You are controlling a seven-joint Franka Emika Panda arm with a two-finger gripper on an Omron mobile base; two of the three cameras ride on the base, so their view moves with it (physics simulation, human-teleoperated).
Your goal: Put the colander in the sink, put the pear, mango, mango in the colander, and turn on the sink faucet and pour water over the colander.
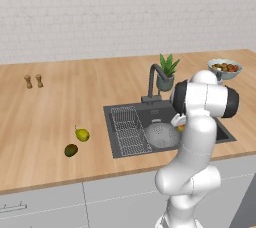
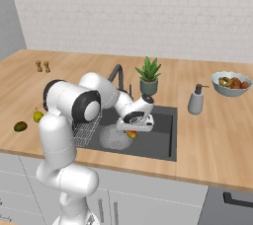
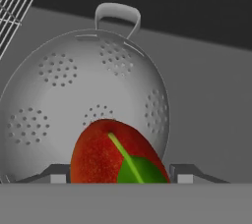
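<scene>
Landmark: sink (image 1: 227, 136)
Colander (image 3: 74, 95): inside sink, beside wire rack (image 1: 127, 129), handle pointing away from hand camera
Mango (image 3: 115, 154): red, over colander, long axis slanting, green leaf toward gripper
Gripper (image 3: 118, 175): closed on mango, above colander
Pear (image 1: 82, 134): left of sink on counter (image 1: 60, 107)

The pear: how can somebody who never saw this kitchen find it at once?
Start from the sink and look left, past its wire rack, to the bare wooden counter. Two small fruits lie there; the pear is the brighter yellow-green one with a thin stem, not the darker oval fruit.
</scene>
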